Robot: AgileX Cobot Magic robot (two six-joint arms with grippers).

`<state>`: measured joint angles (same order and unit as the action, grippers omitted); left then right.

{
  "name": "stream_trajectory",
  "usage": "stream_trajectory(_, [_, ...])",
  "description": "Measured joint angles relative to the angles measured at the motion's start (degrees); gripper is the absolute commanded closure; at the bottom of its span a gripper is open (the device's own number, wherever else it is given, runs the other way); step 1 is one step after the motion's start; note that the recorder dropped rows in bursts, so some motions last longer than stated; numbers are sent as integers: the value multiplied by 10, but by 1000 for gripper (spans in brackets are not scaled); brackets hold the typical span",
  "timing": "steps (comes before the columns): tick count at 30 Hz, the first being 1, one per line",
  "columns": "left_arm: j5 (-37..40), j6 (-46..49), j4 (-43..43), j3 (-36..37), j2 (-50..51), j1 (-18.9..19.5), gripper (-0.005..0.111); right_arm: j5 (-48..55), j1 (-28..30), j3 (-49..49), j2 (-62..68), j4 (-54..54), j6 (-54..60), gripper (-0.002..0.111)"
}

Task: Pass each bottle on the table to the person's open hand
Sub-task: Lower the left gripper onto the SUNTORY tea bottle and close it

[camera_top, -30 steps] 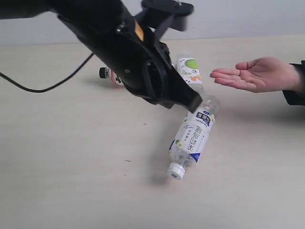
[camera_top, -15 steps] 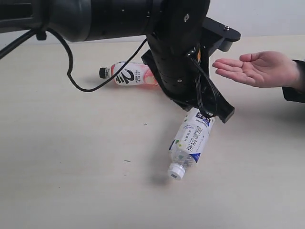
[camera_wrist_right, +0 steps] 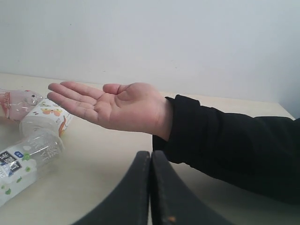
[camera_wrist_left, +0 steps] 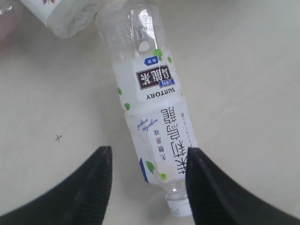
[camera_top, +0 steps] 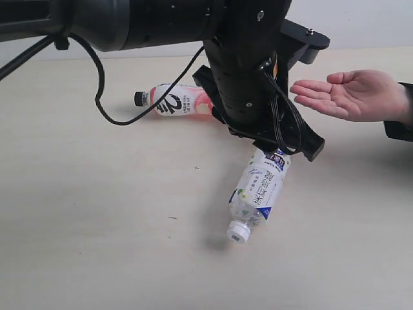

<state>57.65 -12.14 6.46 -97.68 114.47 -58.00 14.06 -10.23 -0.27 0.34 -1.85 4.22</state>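
From outside, we are seeing a clear plastic white-labelled bottle (camera_top: 259, 194) lying on the pale wood-grain worktop (camera_top: 97, 226), apart from the open hand (camera_top: 348, 95). At the left wrist, the left pincer (camera_wrist_left: 147, 149) is standing released, its curved black fingers (camera_wrist_left: 84, 187) hovering above that bottle. At the right wrist, the right pincer (camera_wrist_right: 150, 154) is sitting clenched and empty.

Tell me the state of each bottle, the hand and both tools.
White-label bottle: lying on the table, capped.
Pink bottle: lying down, black cap on.
Orange-print bottle: lying down.
Person's hand: open, palm up, empty.
Left tool: open.
Right tool: shut, empty.
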Motion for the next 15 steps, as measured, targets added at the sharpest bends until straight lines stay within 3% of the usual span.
stream_trajectory(5, [0, -9, -1, 0, 0, 0, 56, 0, 0, 0, 0, 0, 0, 108])
stream_trajectory(11, [0, -10, -1, 0, 0, 0, 38, 0, 0, 0, 0, 0, 0, 108])
stream_trajectory(15, [0, -10, -1, 0, 0, 0, 36, 0, 0, 0, 0, 0, 0, 108])
